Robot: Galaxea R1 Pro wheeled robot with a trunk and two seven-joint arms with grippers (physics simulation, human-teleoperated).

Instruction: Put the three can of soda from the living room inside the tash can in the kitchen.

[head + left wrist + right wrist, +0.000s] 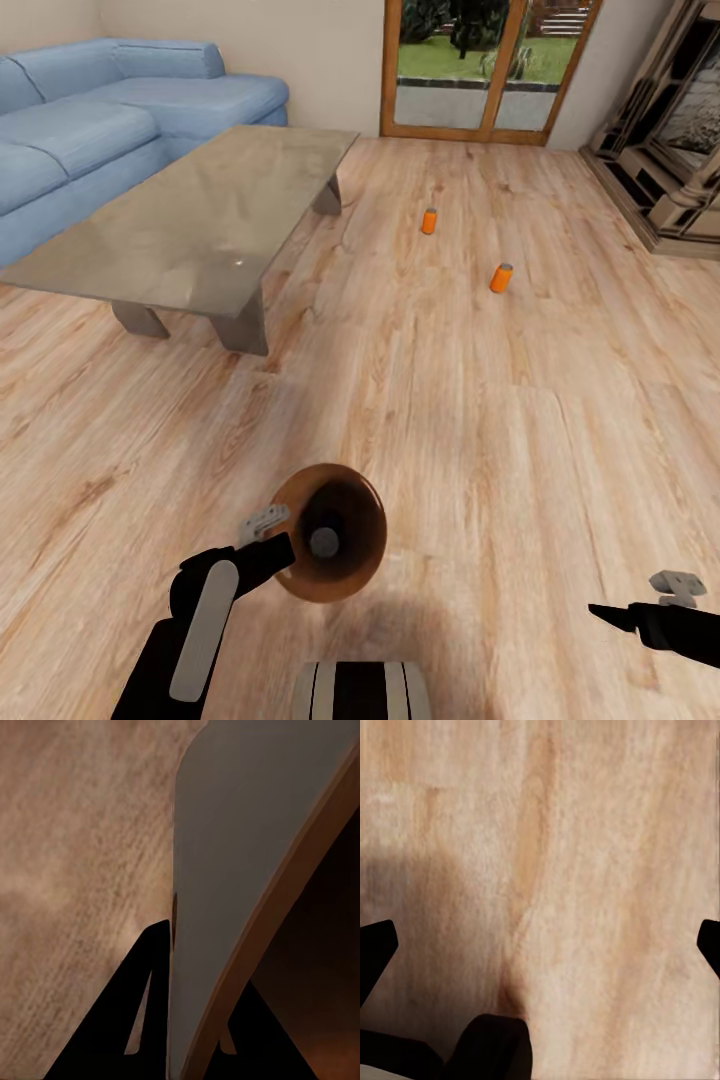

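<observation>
The coppery-brown trash can (352, 508) hangs low over the wood floor, tipped so its dark mouth faces the head camera. My left gripper (282, 550) is shut on its rim, and the left wrist view has one black finger (146, 982) on each side of the bin's wall (232, 832). A grey round disc (323, 542) lies deep inside; I cannot tell whether it is a can's top. Two orange soda cans stand on the floor ahead: one (429, 221) further off, one (501, 277) nearer and right. My right gripper (612, 616) hovers open above bare floor, fingertips (376, 941) far apart.
A low grey table (190, 215) stands ahead on the left, with the blue sofa (90, 120) behind it. The fireplace (670, 150) lines the right wall and a glass door (485, 65) is at the back. Open plank floor lies between me and the cans.
</observation>
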